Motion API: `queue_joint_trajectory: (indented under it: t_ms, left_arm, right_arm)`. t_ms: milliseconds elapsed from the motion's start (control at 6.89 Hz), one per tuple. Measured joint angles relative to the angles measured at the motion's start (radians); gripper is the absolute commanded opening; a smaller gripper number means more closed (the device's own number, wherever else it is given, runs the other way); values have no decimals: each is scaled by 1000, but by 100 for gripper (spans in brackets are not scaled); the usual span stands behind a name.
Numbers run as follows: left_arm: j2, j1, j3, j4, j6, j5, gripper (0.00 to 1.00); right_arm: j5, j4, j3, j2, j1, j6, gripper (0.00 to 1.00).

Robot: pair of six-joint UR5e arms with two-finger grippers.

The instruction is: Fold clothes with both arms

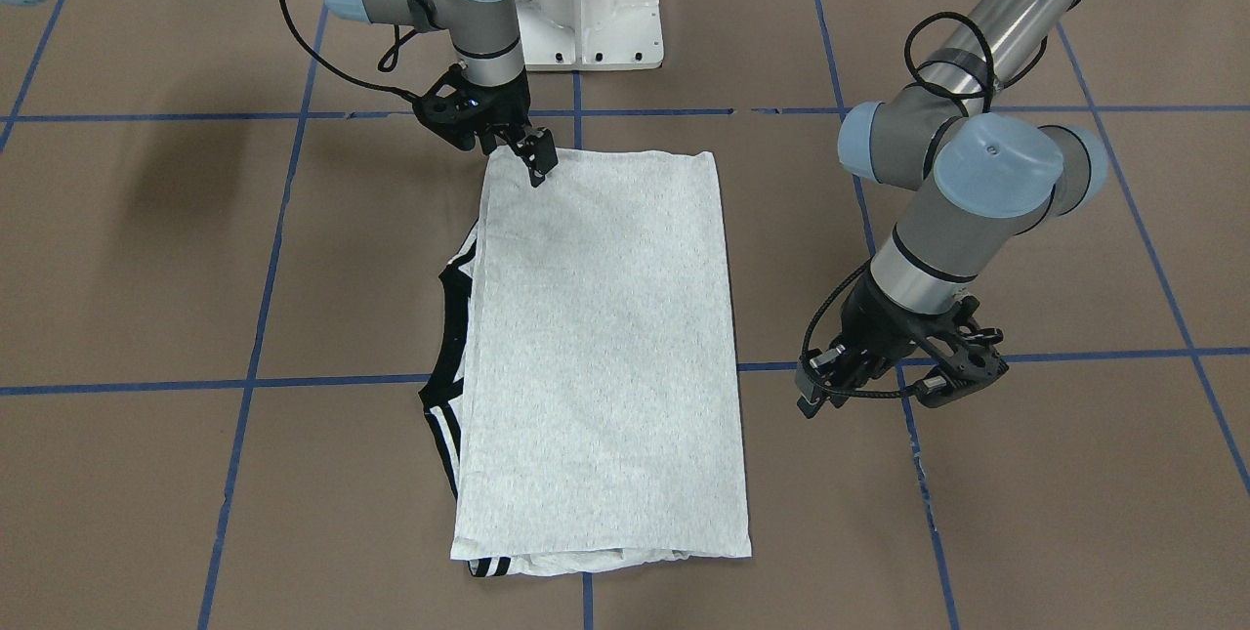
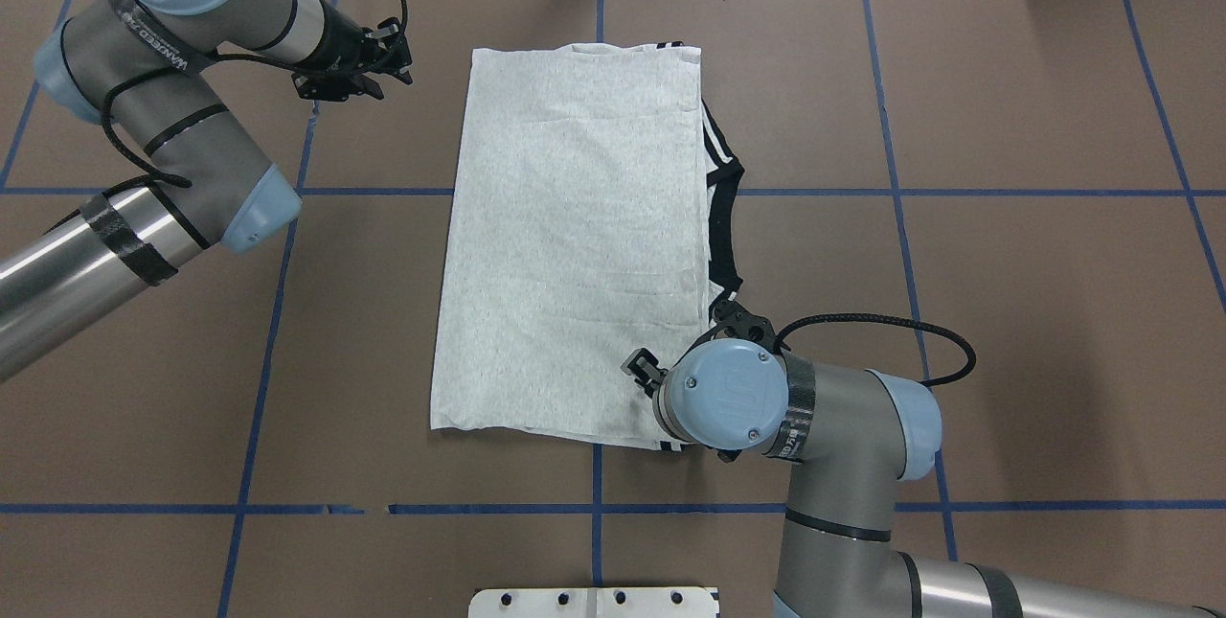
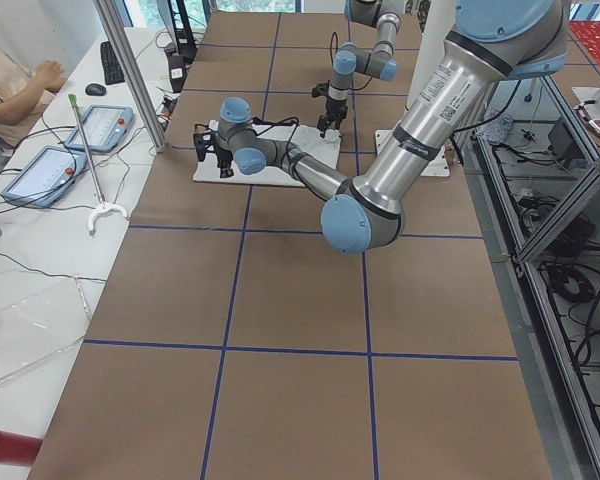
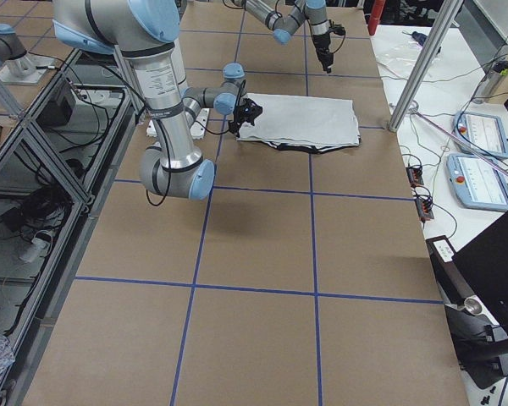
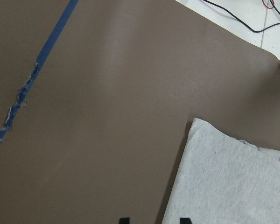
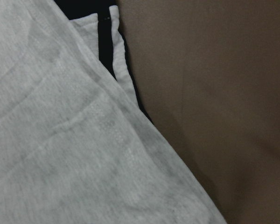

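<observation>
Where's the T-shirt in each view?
Front-facing: T-shirt at centre, collar on its left edge.
Overhead: centre, collar on its right edge.
Exterior left: far, top middle.
Exterior right: top middle.
Left wrist: bottom-right corner.
Right wrist: fills the left side.
Landmark: the collar, seen in the front-facing, overhead and exterior right views.

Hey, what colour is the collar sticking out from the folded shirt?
The collar is black, and shows clearest in the overhead exterior view.
</observation>
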Motion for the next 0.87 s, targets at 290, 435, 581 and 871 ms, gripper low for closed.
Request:
queue_joint_trajectory:
  t_ms: [290, 435, 581, 871]
  left_arm:
    - [0, 0, 0, 0, 0, 0, 46]
    - [1, -1, -1, 0, 0, 1, 46]
    - [4, -2, -2, 0, 1, 1, 46]
    - [21, -2, -19, 0, 1, 2, 46]
  right_arm:
    - [0, 1, -5, -3, -2, -6, 90]
    - [0, 1, -6, -1, -3, -8, 81]
    - [-1, 2, -6, 0, -3, -9, 67]
    - [-2, 2, -6, 0, -3, -8, 21]
